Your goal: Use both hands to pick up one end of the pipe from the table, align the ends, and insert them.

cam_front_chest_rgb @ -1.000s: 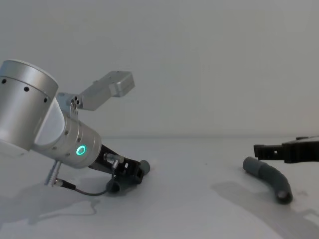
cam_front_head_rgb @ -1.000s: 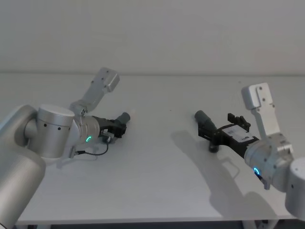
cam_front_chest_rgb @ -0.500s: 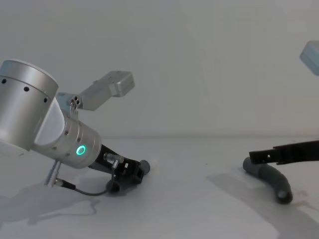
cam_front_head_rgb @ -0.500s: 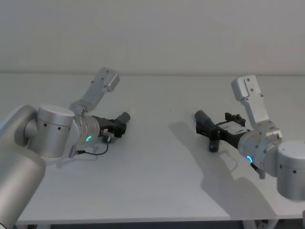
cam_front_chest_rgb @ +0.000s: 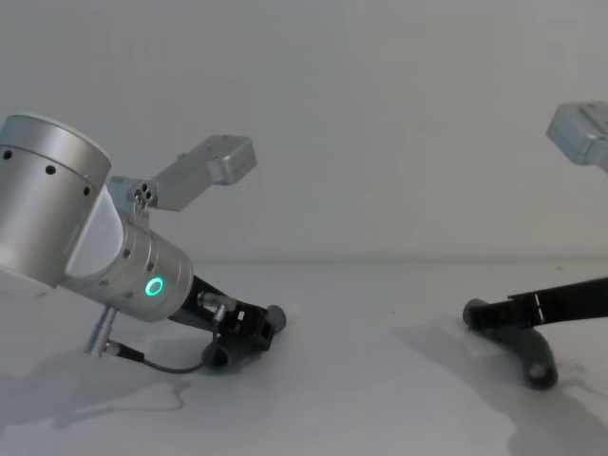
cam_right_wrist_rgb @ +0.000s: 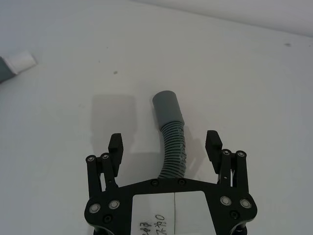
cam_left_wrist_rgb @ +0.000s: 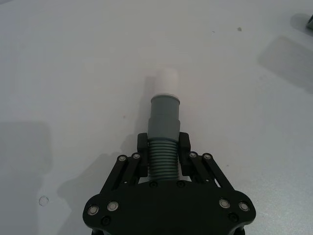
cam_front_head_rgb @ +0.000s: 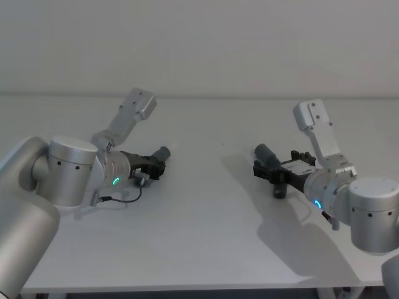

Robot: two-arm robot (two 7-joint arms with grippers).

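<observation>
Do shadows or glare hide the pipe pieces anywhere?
Head view: a broad shadow on the table reaches the right piece without hiding it. Right wrist view: a square shadow lies next to that piece inside the open right gripper. Left wrist view: the left piece, clamped by the left gripper, shows a white stub faint against the table.

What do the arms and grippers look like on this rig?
Arms: silver cylinders; left arm has a green light ring, right arm a blue one. The left gripper and right gripper are black two-finger linkages with silver screws; the right bears a white handwritten label. Black cable at the left wrist.
</observation>
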